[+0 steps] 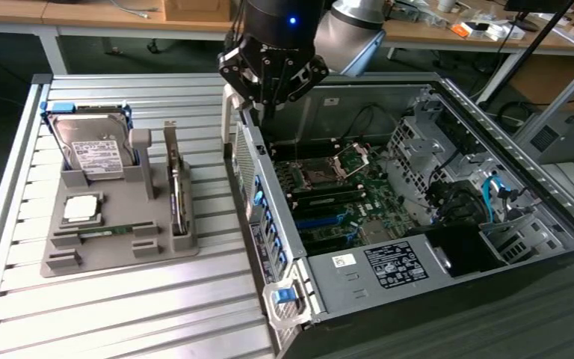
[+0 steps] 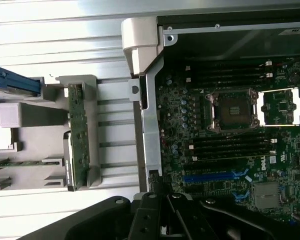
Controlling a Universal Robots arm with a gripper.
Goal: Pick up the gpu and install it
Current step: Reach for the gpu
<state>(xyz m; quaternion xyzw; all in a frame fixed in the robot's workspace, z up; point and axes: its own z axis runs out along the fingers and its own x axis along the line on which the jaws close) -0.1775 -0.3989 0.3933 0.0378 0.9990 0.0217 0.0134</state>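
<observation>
Gripper (image 1: 267, 102) poised top centre above open computer case (image 1: 387, 273), fingers drawn together, nothing held, gpu (image 1: 176, 191) stood on edge in grey holder (image 1: 117, 253) at left, ribbed metal table (image 1: 117, 318), wooden workbenches (image 1: 98, 16) behind.

Showing dull ribbed metal across the worktop (image 1: 117, 314), smooth matt grey plastic on the holder (image 1: 117, 258), green circuit board with a metal edge on the graphics card (image 1: 174, 187), bare grey sheet metal inside the computer case (image 1: 347, 112).

gpu (image 1: 174, 187): edge-on, faces hidden | black label (image 1: 397, 267): text unreadable | hard drive (image 2: 12, 80): cut by wrist view's edge
</observation>
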